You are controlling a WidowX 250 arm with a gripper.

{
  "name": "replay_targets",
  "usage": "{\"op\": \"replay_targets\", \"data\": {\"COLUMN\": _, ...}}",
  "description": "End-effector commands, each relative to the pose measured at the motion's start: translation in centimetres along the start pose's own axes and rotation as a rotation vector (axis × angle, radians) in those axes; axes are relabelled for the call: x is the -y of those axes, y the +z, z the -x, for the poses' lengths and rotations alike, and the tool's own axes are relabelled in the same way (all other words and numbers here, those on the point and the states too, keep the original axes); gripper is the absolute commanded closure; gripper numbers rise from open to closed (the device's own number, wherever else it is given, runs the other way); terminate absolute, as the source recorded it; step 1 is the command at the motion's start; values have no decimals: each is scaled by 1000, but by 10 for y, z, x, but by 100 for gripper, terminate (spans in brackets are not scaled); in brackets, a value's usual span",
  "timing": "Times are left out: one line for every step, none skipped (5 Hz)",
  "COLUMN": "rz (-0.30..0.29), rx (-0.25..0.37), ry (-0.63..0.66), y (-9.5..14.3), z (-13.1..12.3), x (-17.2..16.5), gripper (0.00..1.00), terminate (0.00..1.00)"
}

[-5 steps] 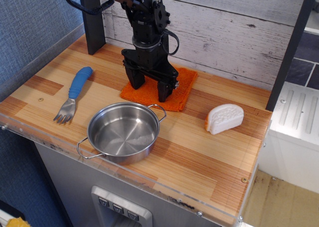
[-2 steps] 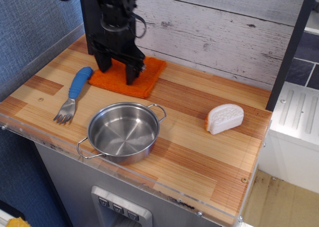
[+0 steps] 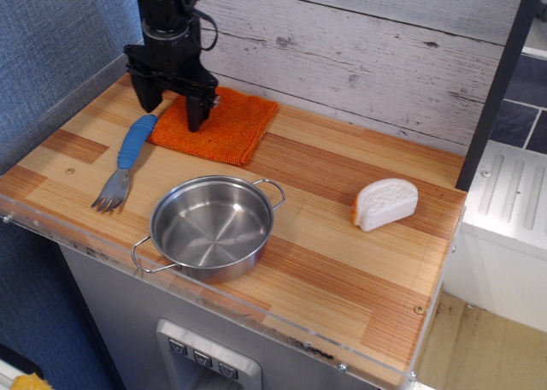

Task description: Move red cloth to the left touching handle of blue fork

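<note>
The red cloth point(image 3: 224, 126) lies flat on the wooden counter at the back left. Its left edge reaches the top of the blue fork's handle point(image 3: 137, 140). The fork lies to the left of the steel pan, with its silver tines point(image 3: 110, 191) pointing toward the front. My gripper point(image 3: 169, 109) stands over the cloth's left edge and the fork's handle tip. Its two black fingers are spread apart and point down. One finger point(image 3: 196, 114) rests at the cloth, and the other is near the handle's end.
A steel pan point(image 3: 212, 225) with two wire handles sits at the front centre. A white wedge-shaped object point(image 3: 385, 203) lies at the right. A white plank wall runs behind. A dark post stands at the back left, and the counter's front edge has a clear lip.
The gripper has moved left across the counter, and the cloth has moved left with it, from behind the pan to the fork's handle.
</note>
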State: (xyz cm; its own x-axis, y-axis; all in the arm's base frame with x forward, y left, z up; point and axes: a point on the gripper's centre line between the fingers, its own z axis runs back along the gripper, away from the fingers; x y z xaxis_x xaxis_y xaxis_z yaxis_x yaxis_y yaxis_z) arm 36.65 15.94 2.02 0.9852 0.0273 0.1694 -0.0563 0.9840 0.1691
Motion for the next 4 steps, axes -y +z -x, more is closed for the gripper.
{"op": "replay_targets", "data": {"rz": -19, "rx": 39, "ry": 29, "y": 17, "z": 2, "x": -18, "gripper": 0, "terminate": 0}}
{"op": "replay_targets", "data": {"rz": -14, "rx": 63, "ry": 33, "y": 26, "z": 1, "x": -15, "gripper": 0, "terminate": 0}}
{"op": "replay_targets", "data": {"rz": -29, "rx": 112, "ry": 34, "y": 47, "z": -2, "x": -14, "gripper": 0, "terminate": 0}}
{"op": "replay_targets", "data": {"rz": -40, "rx": 167, "ry": 39, "y": 72, "z": -1, "x": -12, "gripper": 0, "terminate": 0}}
